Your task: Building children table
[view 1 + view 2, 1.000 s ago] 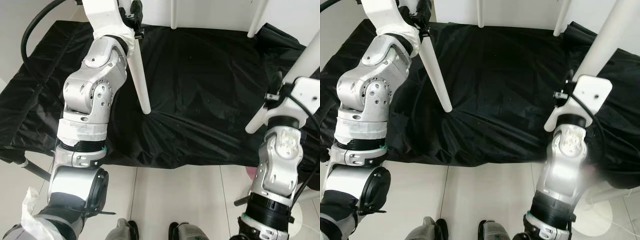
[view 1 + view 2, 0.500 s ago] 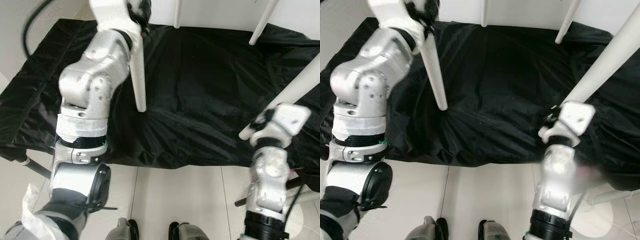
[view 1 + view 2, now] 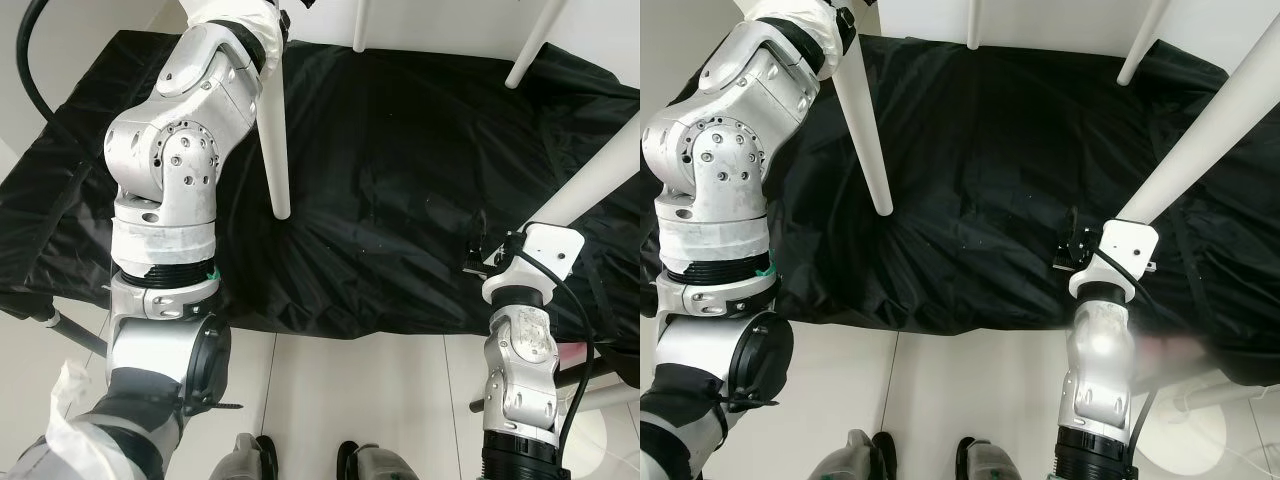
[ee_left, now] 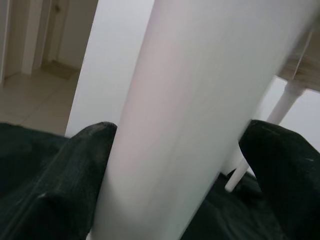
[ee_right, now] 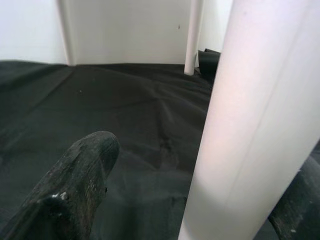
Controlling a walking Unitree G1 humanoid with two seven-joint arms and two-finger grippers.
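Black cloth (image 3: 400, 170) covers the whole work surface, wrinkled, its near edge hanging over the white tile floor (image 3: 330, 400). Four white table legs show. Left leg (image 3: 273, 140) stands near the cloth's left side, slanting down from the far left corner area, its rounded tip resting on the cloth about midway between the far and near edges. Right leg (image 3: 1200, 130) runs diagonally from the far right edge down toward the near right part of the cloth. Two more legs, far leg (image 3: 362, 25) and far right leg (image 3: 532, 45), stand along the far edge, well apart from both arms.

Left gripper (image 4: 180, 150) is clamped round the left leg high up: in the left wrist view both black fingers (image 4: 75, 170) press against the leg's sides. Right gripper (image 5: 210, 185) sits at the low end of the right leg; in the right wrist view the leg runs between its fingers (image 5: 80, 175), one of which is clear of the leg, the other mostly hidden, so grip cannot be told.

The robot's feet (image 3: 310, 462) stand on the floor at the cloth's near edge.
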